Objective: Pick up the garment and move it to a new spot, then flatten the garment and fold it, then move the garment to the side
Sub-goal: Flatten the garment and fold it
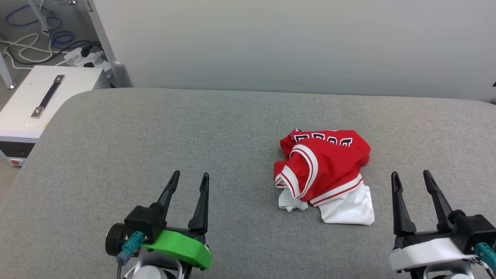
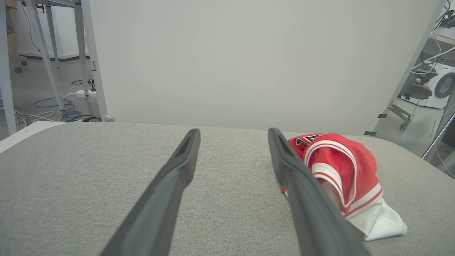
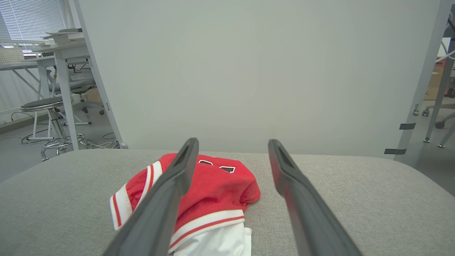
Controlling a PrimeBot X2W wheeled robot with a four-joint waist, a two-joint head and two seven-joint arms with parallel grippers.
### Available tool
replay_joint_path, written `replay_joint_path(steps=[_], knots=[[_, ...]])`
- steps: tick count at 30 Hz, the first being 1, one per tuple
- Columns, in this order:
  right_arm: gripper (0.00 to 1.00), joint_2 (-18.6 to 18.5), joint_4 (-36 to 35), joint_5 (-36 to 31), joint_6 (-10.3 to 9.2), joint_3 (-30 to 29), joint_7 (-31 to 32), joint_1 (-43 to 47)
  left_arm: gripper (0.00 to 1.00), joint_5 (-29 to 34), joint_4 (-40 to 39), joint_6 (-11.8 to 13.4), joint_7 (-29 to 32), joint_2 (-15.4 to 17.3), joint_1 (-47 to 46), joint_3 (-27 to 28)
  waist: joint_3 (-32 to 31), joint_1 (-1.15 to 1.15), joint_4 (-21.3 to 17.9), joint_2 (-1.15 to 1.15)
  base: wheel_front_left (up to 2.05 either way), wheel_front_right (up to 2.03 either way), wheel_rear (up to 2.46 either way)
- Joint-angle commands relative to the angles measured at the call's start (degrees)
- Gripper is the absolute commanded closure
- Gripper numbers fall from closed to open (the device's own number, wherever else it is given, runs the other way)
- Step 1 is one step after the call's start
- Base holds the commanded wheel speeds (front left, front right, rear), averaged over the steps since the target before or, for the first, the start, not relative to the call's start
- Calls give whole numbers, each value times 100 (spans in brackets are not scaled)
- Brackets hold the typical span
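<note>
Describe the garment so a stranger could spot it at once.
Start at the wide grey fabric-covered table. Right of its middle, nearer the right hand, lies a crumpled garment. It alone is bright red, with white fabric and striped trim.

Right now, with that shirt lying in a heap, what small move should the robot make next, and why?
Probably the right claw should reach toward the garment to pick it up. It lies crumpled on the grey surface, untouched; both claws are open and empty, and the left claw sits farther away.
</note>
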Motion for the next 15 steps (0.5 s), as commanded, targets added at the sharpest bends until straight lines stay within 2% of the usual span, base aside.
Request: replay_joint_path(steps=[1, 15], knots=[[0, -2, -34, 61, -5, 19, -28, 54, 0, 46, 14, -44, -33, -55, 93, 49, -2, 0, -12, 0, 0, 0, 0], [0, -2, -62, 11, -5, 37, -28, 36, 0, 14, 179, -259, -34, -189, 47, 111, 46, 0, -86, 0, 0, 0, 0]])
